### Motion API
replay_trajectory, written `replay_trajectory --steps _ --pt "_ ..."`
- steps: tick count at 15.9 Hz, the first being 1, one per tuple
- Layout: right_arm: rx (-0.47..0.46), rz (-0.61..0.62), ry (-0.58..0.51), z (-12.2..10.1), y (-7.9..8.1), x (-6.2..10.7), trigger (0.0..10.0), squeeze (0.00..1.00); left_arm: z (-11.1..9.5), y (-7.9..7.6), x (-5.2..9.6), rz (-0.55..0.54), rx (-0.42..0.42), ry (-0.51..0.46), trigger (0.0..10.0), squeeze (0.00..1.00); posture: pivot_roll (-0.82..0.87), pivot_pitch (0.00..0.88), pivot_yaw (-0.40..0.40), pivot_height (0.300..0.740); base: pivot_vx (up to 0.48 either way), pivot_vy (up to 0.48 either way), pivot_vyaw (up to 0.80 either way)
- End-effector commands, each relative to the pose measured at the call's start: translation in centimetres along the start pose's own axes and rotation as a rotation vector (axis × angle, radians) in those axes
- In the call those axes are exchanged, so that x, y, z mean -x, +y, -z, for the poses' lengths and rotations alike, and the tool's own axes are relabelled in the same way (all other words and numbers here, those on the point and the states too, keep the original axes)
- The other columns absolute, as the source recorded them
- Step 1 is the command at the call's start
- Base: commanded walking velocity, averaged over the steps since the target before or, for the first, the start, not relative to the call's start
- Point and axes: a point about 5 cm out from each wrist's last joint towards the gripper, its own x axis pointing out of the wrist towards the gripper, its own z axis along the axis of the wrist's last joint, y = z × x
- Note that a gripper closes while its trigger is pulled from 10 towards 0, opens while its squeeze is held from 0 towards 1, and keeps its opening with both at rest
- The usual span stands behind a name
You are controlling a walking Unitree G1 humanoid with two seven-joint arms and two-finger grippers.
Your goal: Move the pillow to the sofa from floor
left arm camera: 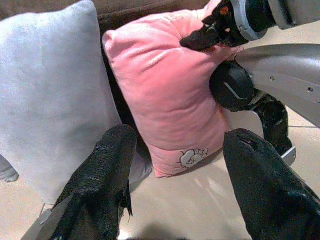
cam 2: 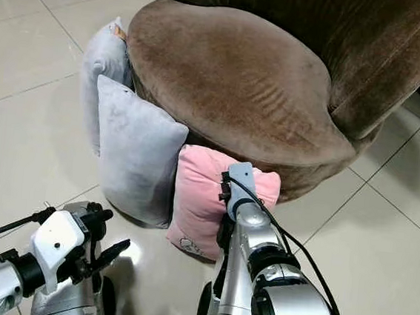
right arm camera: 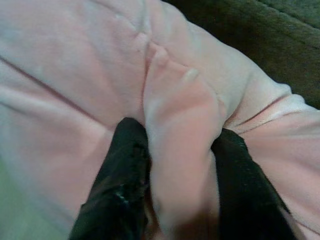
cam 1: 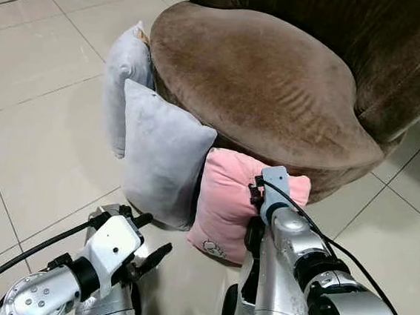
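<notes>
With the right claw [right arm camera: 182, 200] clamped on a fold of the pink pillow [cam 1: 224, 203] standing on the floor [cam 1: 41, 134] against the sofa [cam 1: 262, 81], lift straight up before swinging over the seat edge, left claw [left arm camera: 180, 185] spread apart nearby.

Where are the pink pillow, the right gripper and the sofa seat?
pink pillow [cam 1: 224, 203], left eye view, front face.
right gripper [right arm camera: 180, 150], right wrist view, pinched fold between fingertips.
sofa seat [cam 1: 262, 81], left eye view, cushion top.

1. Pale tiled floor [cam 1: 34, 133] carries the brown sofa [cam 1: 277, 82].
2. Pink pillow [cam 1: 224, 207] stands on it, pinched by the right gripper [right arm camera: 180, 165].
3. Two grey pillows [cam 1: 158, 152] stand left of that gripper.
</notes>
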Motion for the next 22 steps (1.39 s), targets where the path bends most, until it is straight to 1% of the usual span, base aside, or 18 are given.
replay_trajectory --steps 1,8,10,12,14,15,17,19,21,22 --pt "-0.002 -0.037 0.054 1.4 0.6 0.2 0.0 0.00 0.2 -0.3 -0.1 0.022 0.010 0.006 10.0 0.00 0.10 0.157 -0.055 0.421 0.000 0.000 0.00" --pt "0.006 -0.112 0.040 1.6 1.5 0.3 0.0 0.00 0.3 -0.2 -0.5 0.025 -0.001 0.003 10.0 0.00 0.10 0.127 -0.054 0.421 0.000 0.000 0.00" --pt "0.031 -0.145 0.029 1.7 1.8 0.4 0.0 0.00 0.3 -0.2 -0.6 0.027 -0.005 0.001 10.0 0.00 0.10 0.121 -0.052 0.421 0.000 0.000 0.00" --pt "0.098 -0.249 0.000 1.8 2.8 0.6 0.0 0.00 0.3 -0.1 -0.7 0.029 -0.007 -0.002 10.0 0.00 0.10 0.115 -0.051 0.421 0.000 0.000 0.00" --pt "0.202 -0.385 -0.012 2.2 3.4 1.0 0.0 0.00 0.3 0.0 -0.9 0.027 -0.011 -0.005 10.0 0.00 0.10 0.111 -0.052 0.421 0.000 0.000 0.00" --pt "0.258 -0.435 -0.010 2.4 3.4 1.2 0.0 0.00 0.3 0.0 -1.0 0.026 -0.014 -0.008 10.0 0.00 0.10 0.108 -0.053 0.421 0.000 0.000 0.00" --pt "0.334 -0.497 -0.006 2.7 3.2 1.4 0.0 0.00 0.3 0.1 -1.1 0.026 -0.016 -0.012 10.0 0.00 0.10 0.104 -0.052 0.421 0.000 0.000 0.00" --pt "0.406 -0.536 0.004 3.0 2.5 1.7 0.0 0.00 0.2 0.1 -1.2 0.029 -0.020 -0.015 10.0 0.00 0.10 0.100 -0.052 0.421 0.000 0.000 0.00" --pt "0.393 -0.521 -0.010 2.7 1.7 1.7 0.0 0.00 0.2 0.2 -1.3 0.030 -0.024 -0.018 10.0 0.00 0.09 0.096 -0.049 0.421 0.000 0.000 0.00" --pt "0.356 -0.525 -0.038 2.3 1.3 1.7 0.0 0.00 0.2 0.3 -1.4 0.031 -0.027 -0.020 10.0 0.00 0.09 0.094 -0.048 0.421 0.000 0.000 0.00"
